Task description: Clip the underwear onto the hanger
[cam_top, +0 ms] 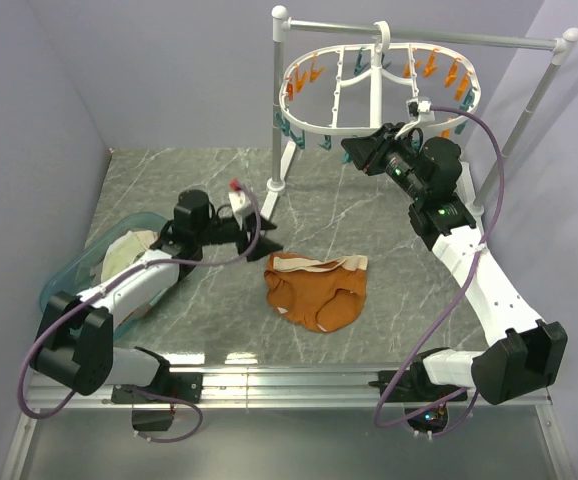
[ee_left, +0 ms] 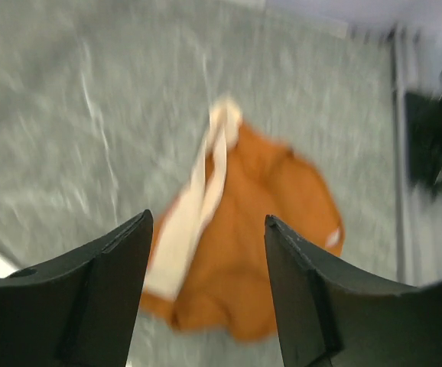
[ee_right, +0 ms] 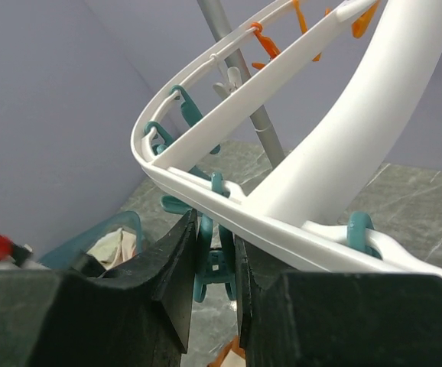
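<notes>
Left pincer (ee_left: 207,222) is open and empty, hovering just left of the underwear (cam_top: 316,292), which lies loose mid-surface (cam_top: 169,180), toward the near edge. Right pincer (ee_right: 215,233) is up at the far edge, clamped on a teal clothespin (ee_right: 209,267) under the hanger (ee_right: 336,153) rim.

I see the rust-orange underwear (cam_top: 317,290) with its cream waistband lying crumpled and unclipped on the counter (cam_top: 189,180), well apart from the white oval hanger (cam_top: 377,95), which hangs by its hook (cam_top: 382,35) from the rail (cam_top: 469,38) behind, ringed with teal and orange clothespins (cam_top: 309,72).
</notes>
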Available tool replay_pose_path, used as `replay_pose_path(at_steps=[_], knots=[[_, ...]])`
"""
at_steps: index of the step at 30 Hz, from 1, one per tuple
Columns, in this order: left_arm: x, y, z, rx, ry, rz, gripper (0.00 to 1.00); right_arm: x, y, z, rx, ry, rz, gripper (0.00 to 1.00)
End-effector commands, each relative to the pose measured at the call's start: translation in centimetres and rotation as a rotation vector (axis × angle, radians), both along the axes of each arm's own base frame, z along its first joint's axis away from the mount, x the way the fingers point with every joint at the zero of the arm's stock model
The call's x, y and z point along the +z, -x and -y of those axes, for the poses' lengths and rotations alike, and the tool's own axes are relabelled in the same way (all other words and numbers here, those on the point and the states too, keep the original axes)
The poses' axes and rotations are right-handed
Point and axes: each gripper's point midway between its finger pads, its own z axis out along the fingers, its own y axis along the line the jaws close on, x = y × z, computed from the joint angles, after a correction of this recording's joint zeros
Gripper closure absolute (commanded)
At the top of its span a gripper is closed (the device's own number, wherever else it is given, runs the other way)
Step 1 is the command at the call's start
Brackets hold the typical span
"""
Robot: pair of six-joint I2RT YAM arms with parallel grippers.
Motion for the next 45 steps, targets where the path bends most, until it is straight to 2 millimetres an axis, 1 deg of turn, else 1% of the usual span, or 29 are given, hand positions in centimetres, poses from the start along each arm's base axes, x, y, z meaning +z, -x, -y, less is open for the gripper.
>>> replay_pose_path(at_steps=[1, 2, 3, 4, 5, 6, 8, 9, 10, 11, 12, 16, 17, 18, 22, 24, 25, 26, 27, 28, 30, 31, 33, 34, 40, 45], knots=[[-4.9, 1.5, -2.3, -0.022, -0.150, 0.112, 0.34, 2.9, 0.6, -0.3, 0.037, 0.000, 0.082, 1.00], [-5.5, 1.6, -2.9, -0.043, -0.170, 0.208, 0.35, 2.9, 0.7, -0.4, 0.043, 0.002, 0.083, 1.00], [-7.2, 1.6, -4.4, -0.067, -0.229, 0.385, 0.36, 2.9, 0.7, -0.4, 0.046, 0.004, 0.083, 1.00], [-7.2, 1.4, -4.7, -0.087, -0.238, 0.500, 0.36, 2.7, 0.7, -0.5, 0.048, 0.005, 0.079, 1.00], [-7.8, 1.3, -5.1, -0.103, -0.262, 0.574, 0.37, 2.6, 0.7, -0.5, 0.051, 0.004, 0.076, 1.00], [-8.6, 0.4, -5.6, -0.133, -0.305, 0.700, 0.37, 2.7, 0.8, -0.5, 0.053, 0.003, 0.077, 1.00], [-9.0, 0.0, -5.6, -0.198, -0.294, 0.755, 0.37, 2.4, 0.7, -0.6, 0.056, 0.005, 0.073, 1.00], [-9.1, -1.4, -5.6, -0.221, -0.310, 0.815, 0.37, 2.4, 0.7, -0.7, 0.059, 0.004, 0.070, 1.00], [-9.3, -1.5, -5.3, -0.255, -0.302, 0.842, 0.37, 2.4, 0.7, -0.6, 0.057, 0.003, 0.069, 1.00], [-10.4, -1.9, -5.1, -0.281, -0.308, 0.853, 0.37, 2.3, 0.6, -0.6, 0.058, 0.003, 0.066, 1.00], [-10.3, -2.4, -4.8, -0.299, -0.311, 0.942, 0.37, 2.3, 0.5, -0.7, 0.057, 0.005, 0.066, 1.00], [-11.4, -2.9, -3.7, -0.341, -0.307, 1.107, 0.37, 2.1, 0.3, -0.6, 0.054, 0.013, 0.060, 1.00], [-12.0, -2.8, -3.2, -0.362, -0.304, 1.122, 0.38, 2.0, 0.4, -0.7, 0.057, 0.015, 0.058, 1.00], [-12.2, -2.8, -3.0, -0.382, -0.305, 1.149, 0.38, 1.9, 0.3, -0.7, 0.057, 0.015, 0.054, 1.00], [-12.4, -3.7, -1.5, -0.410, -0.295, 1.185, 0.39, 1.5, 0.2, -0.9, 0.063, 0.016, 0.044, 1.00], [-12.6, -3.9, -1.1, -0.427, -0.295, 1.198, 0.39, 1.4, 0.2, -0.8, 0.060, 0.017, 0.041, 1.00], [-13.2, -3.6, -1.0, -0.446, -0.298, 1.171, 0.39, 1.3, 0.2, -0.8, 0.060, 0.019, 0.039, 1.00], [-13.4, -3.8, -0.8, -0.465, -0.300, 1.206, 0.39, 1.3, 0.2, -0.8, 0.057, 0.020, 0.038, 1.00], [-13.8, -3.8, -0.8, -0.477, -0.308, 1.215, 0.39, 1.4, 0.2, -0.7, 0.055, 0.021, 0.041, 1.00], [-14.6, -3.4, -0.8, -0.501, -0.310, 1.193, 0.40, 1.4, 0.2, -0.7, 0.055, 0.021, 0.041, 1.00], [-15.3, -3.4, -0.8, -0.530, -0.316, 1.217, 0.40, 1.6, 0.1, -0.6, 0.053, 0.025, 0.044, 1.00], [-15.9, -3.1, -0.9, -0.548, -0.319, 1.198, 0.42, 1.5, 0.0, -0.6, 0.054, 0.026, 0.038, 1.00], [-16.3, -3.1, -0.7, -0.570, -0.321, 1.214, 0.43, 1.6, -0.1, -0.6, 0.055, 0.025, 0.038, 1.00], [-16.8, -2.7, -0.8, -0.586, -0.323, 1.193, 0.44, 1.7, 0.0, -0.6, 0.055, 0.022, 0.041, 1.00], [-17.7, -3.4, -0.6, -0.624, -0.342, 1.233, 0.43, 1.3, 0.0, -0.5, 0.053, 0.018, 0.033, 1.00], [-18.5, -3.4, -0.3, -0.665, -0.351, 1.261, 0.42, 1.4, -0.2, -0.3, 0.047, 0.021, 0.032, 1.00]])
